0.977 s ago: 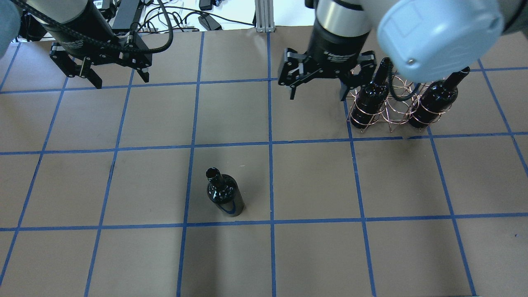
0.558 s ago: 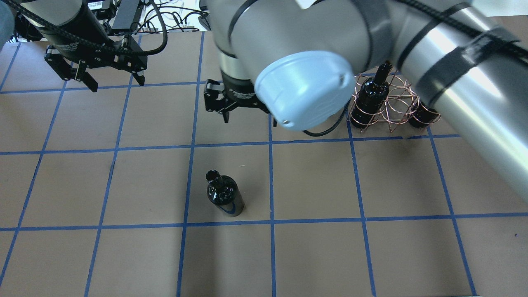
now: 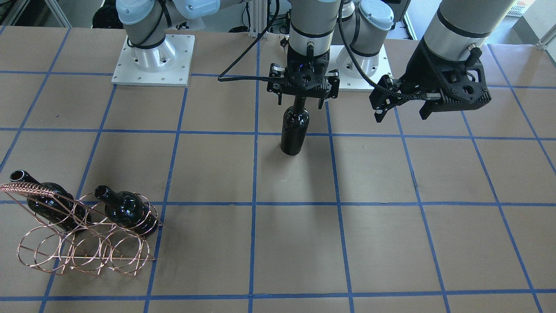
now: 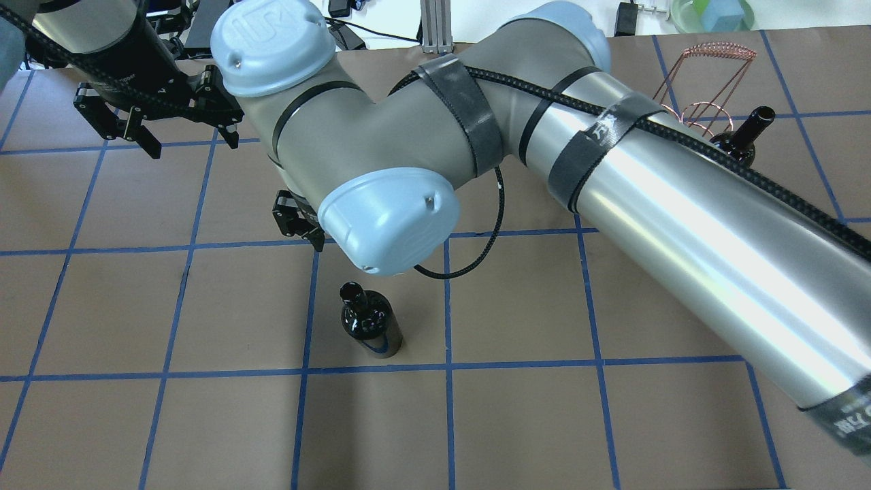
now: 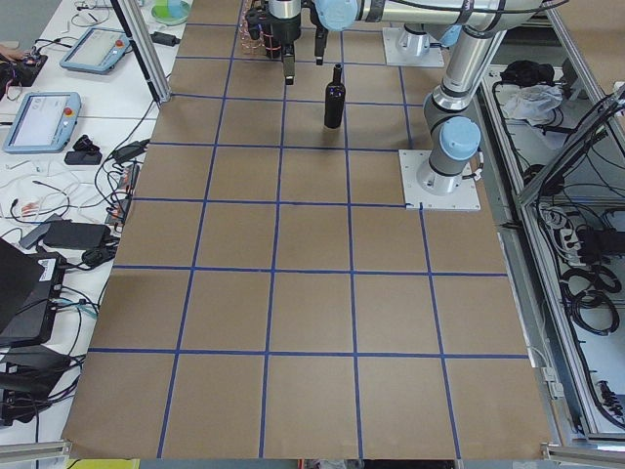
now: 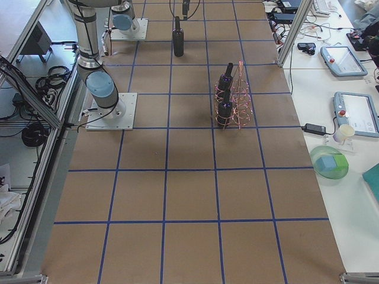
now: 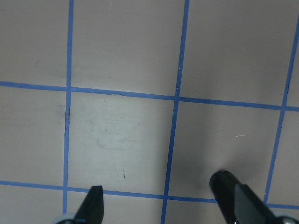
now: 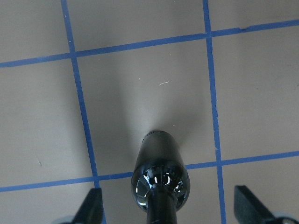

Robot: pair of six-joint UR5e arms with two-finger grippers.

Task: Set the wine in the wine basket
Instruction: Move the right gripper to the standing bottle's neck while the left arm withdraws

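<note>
A dark glass wine bottle stands upright alone near the table's middle; it also shows in the overhead view. My right gripper is open, just short of the bottle's neck and not yet around it; the right wrist view shows the bottle between the spread fingers. The copper wire wine basket stands on the robot's right side and holds two more bottles. My left gripper is open and empty, off to the bottle's side.
The table is brown paper with a blue tape grid. In the overhead view the right arm covers most of the basket; its handle and one bottle neck show. Cables and devices lie beyond the far edge.
My right arm has swung from the basket across the table to just beside the lone bottle, its gripper still open. The left gripper has barely moved. The lone bottle stands where it was.
</note>
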